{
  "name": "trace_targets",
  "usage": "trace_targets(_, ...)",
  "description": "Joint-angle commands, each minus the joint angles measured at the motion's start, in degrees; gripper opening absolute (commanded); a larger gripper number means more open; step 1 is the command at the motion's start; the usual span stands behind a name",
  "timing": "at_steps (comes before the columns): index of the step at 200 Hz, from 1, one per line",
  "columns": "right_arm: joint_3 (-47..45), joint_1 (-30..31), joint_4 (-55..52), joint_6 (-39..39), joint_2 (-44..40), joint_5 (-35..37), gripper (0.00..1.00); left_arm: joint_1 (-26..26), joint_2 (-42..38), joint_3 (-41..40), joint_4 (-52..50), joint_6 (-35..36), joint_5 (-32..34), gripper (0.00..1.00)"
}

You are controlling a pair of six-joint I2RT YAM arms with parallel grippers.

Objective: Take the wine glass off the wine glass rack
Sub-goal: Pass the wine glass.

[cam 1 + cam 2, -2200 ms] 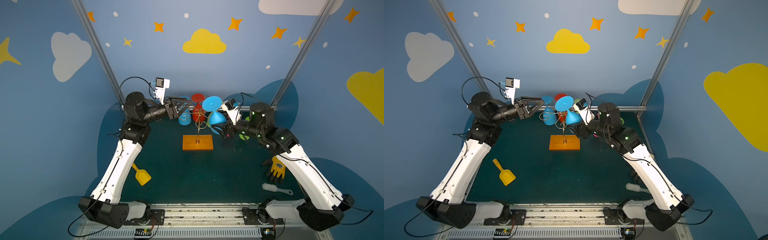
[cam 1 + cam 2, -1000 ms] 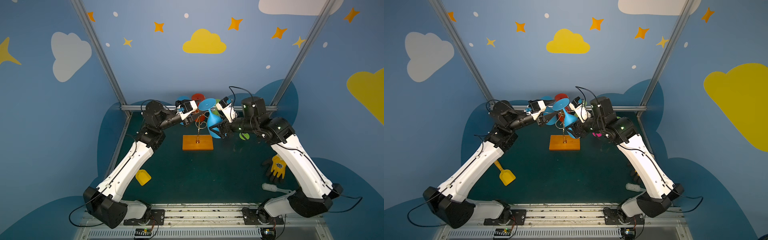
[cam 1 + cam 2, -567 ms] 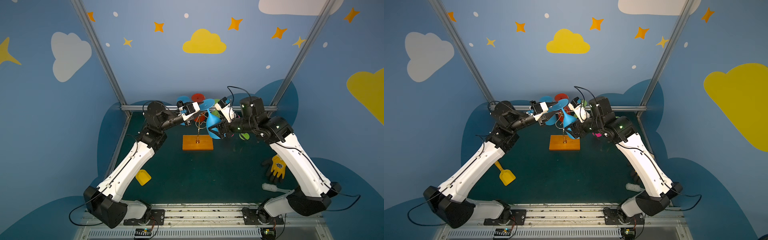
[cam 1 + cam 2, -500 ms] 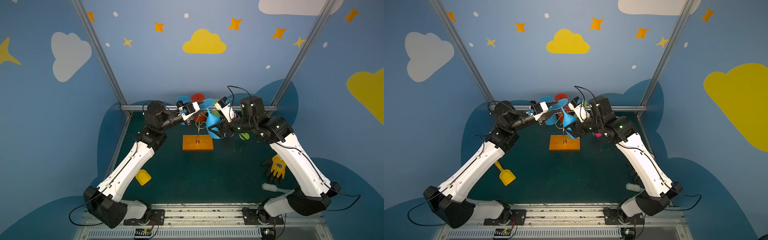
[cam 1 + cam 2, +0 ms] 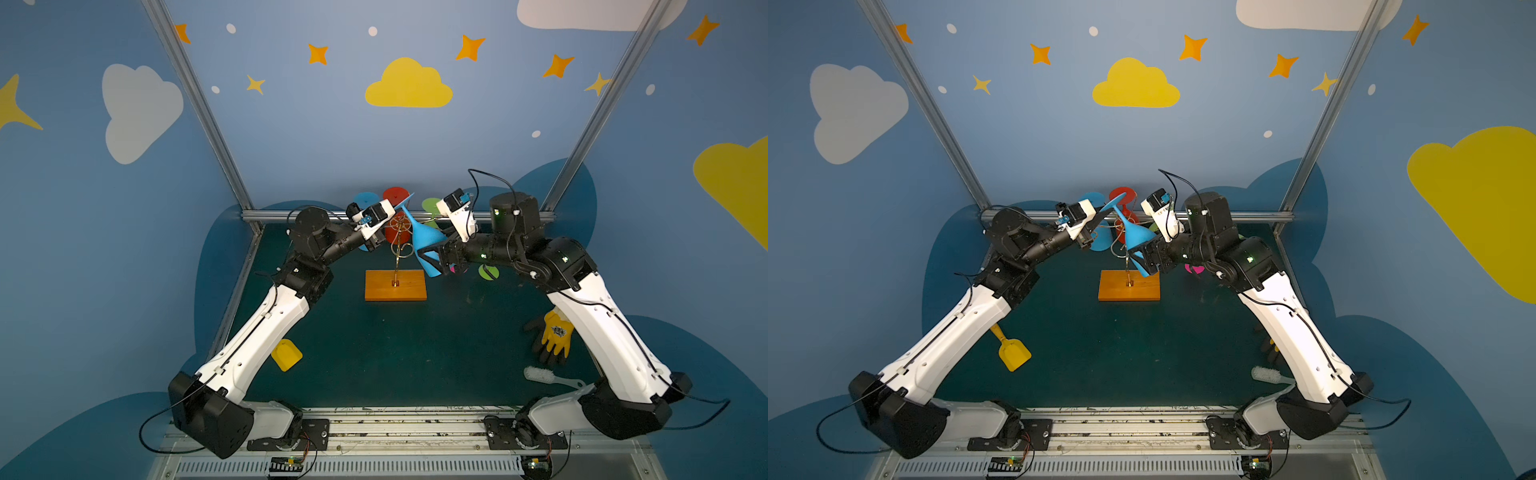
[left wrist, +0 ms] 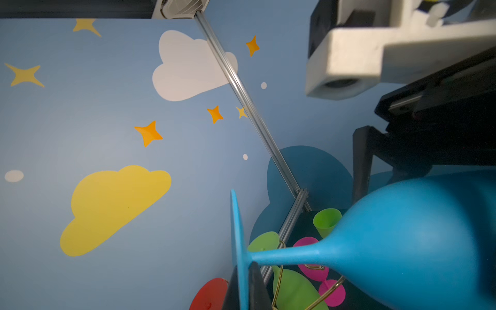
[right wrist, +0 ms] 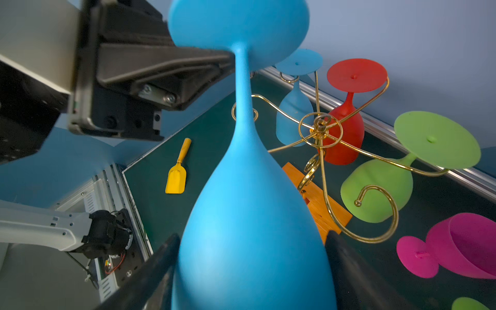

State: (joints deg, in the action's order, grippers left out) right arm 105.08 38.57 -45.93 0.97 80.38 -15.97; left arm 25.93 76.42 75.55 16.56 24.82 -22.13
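The blue wine glass [image 5: 428, 245] [image 5: 1138, 239] hangs tilted in the air just right of the wine glass rack [image 5: 400, 232], foot up and to the left. My left gripper [image 5: 1106, 214] [image 6: 245, 268] is shut on the rim of its flat foot. My right gripper [image 5: 432, 259] [image 7: 252, 236] has a finger close against each side of the bowl; whether they press on it does not show. The rack's gold arms [image 7: 320, 126] carry a light blue glass [image 7: 294, 118], a red glass [image 7: 346, 128] and a green glass [image 7: 375, 188], above the wooden base [image 5: 395, 284].
A pink glass [image 7: 461, 247] lies on the table right of the rack. A yellow scoop [image 5: 286, 354] lies front left. A yellow glove [image 5: 555, 336] and a white brush [image 5: 544, 376] lie front right. A metal rail [image 5: 519, 216] runs along the back.
My left arm has reached in to the rack and its gripper has closed on the blue glass's foot. The right arm has tilted the glass, foot toward the left gripper.
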Motion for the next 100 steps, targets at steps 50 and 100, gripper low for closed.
trace_targets(50,-15.16,-7.48,18.99,6.88,-15.62,-6.86,0.84,-0.12,-5.43,-4.8,3.19,-18.92,15.28,0.03)
trace_targets(100,-23.55,-13.04,23.0,9.99,-23.54,-7.47,0.82,-2.33,-6.36,-7.22,4.4,-27.05,14.88,0.03)
